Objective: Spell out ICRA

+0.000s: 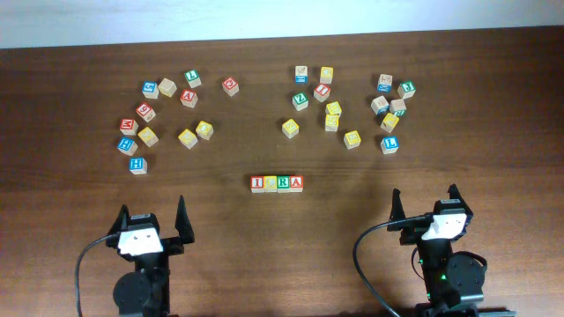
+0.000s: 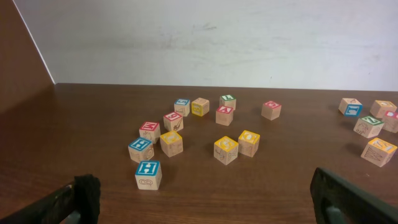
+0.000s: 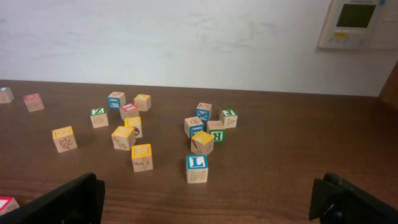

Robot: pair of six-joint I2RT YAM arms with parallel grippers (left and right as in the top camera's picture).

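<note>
**ICRA row looks laid; both tools empty**

In the overhead view the four cubes sit in one straight line at the middle of the tabletop [image 1: 70, 264], nearer the arms than any other cube. From left to right they are the I cube [image 1: 257, 183], the C cube [image 1: 270, 183], the R cube [image 1: 283, 183] and the A cube [image 1: 296, 183]. Each touches its neighbour. Their faces show red, yellow, green and red. The two middle letters are too small to read with certainty.

Your left tool [image 1: 152, 220] hangs over the near edge with its jaws spread wide and nothing between them. Your right tool [image 1: 425, 207] is the same, spread and empty. Both are well apart from the row. Each wrist view shows only that tool's fingertips in the lower corners, with nothing held between them.

The loose cubes [image 1: 187, 138] lie in two scattered groups farther back, clear of the word.

My judgement is that the placing is finished and you are at the checking step. The next move calls for little: confirm the order and the upright letters. If one cube looks skewed, nudge it gently from the end so you do not break the line.
</note>
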